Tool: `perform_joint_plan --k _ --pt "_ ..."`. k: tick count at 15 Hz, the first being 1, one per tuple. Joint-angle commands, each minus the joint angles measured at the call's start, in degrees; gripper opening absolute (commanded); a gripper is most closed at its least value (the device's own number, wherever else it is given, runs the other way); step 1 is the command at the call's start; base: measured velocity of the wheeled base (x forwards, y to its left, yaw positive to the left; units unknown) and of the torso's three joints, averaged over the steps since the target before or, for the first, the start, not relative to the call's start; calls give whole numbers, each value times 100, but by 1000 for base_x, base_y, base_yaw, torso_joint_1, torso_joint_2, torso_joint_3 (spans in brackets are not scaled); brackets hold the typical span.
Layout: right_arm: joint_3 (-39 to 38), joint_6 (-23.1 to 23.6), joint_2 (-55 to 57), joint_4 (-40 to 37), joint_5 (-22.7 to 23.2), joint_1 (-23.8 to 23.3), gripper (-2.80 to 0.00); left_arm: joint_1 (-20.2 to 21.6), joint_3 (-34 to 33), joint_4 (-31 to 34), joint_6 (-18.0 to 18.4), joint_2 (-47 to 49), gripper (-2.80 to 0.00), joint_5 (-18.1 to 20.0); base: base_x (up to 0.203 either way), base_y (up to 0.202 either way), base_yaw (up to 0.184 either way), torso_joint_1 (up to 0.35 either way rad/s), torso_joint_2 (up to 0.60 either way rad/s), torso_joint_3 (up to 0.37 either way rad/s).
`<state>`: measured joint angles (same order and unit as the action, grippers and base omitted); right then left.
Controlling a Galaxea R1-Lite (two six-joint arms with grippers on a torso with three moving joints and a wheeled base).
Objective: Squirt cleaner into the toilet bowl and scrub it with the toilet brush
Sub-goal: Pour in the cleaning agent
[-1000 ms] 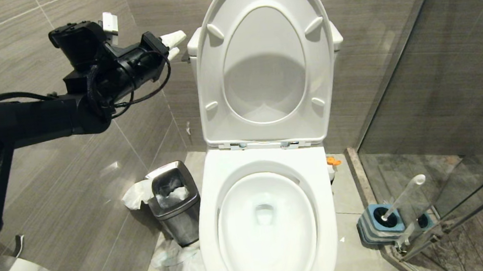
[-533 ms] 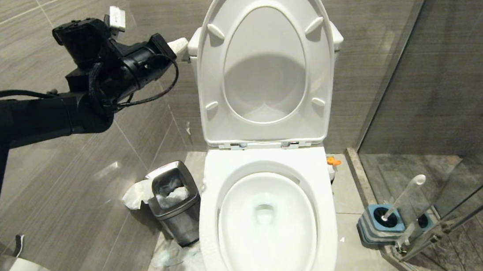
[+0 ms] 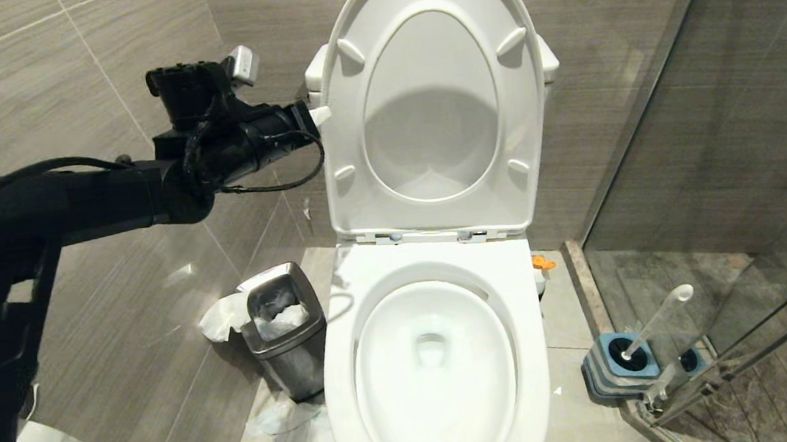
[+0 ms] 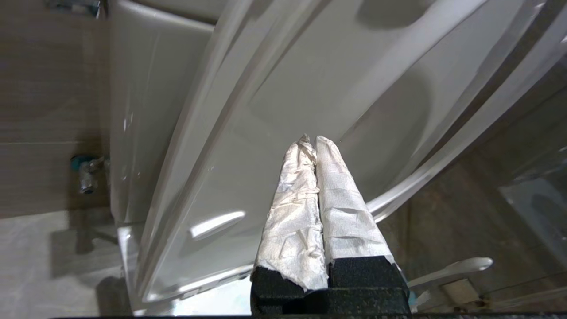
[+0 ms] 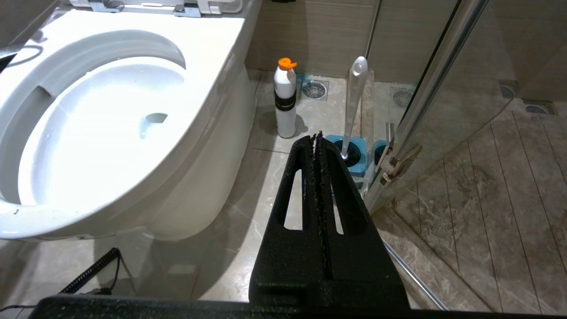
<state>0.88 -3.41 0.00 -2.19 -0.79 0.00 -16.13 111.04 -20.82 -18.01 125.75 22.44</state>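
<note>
The left arm reaches out level from the robot's left side, its left pincer raised with white-wrapped fingers pressed together, while the right pincer hangs low, black fingers closed, pointing forward

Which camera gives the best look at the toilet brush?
The right wrist view: the toilet brush shows its whole white handle standing in the blue holder. The head view shows it smaller, at the far right. The left wrist view catches only the handle tip.
</note>
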Motion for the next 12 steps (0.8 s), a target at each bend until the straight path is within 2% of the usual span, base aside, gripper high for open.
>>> perform_joint_plan --k 1,5,12 --pt "0 -1 -3 0 0 0 -280 -49 28 -6 20 206 -280 1 0 0 0 0 0 0" --pt "0 -1 -9 0 0 0 -280 -180 93 -31 32 447 -280 -289 0 0 0 0 0 0" --pt "0 -1 0 0 0 0 -280 -156 93 -66 -97 796 -280 -218 0 0 0 0 0 0"
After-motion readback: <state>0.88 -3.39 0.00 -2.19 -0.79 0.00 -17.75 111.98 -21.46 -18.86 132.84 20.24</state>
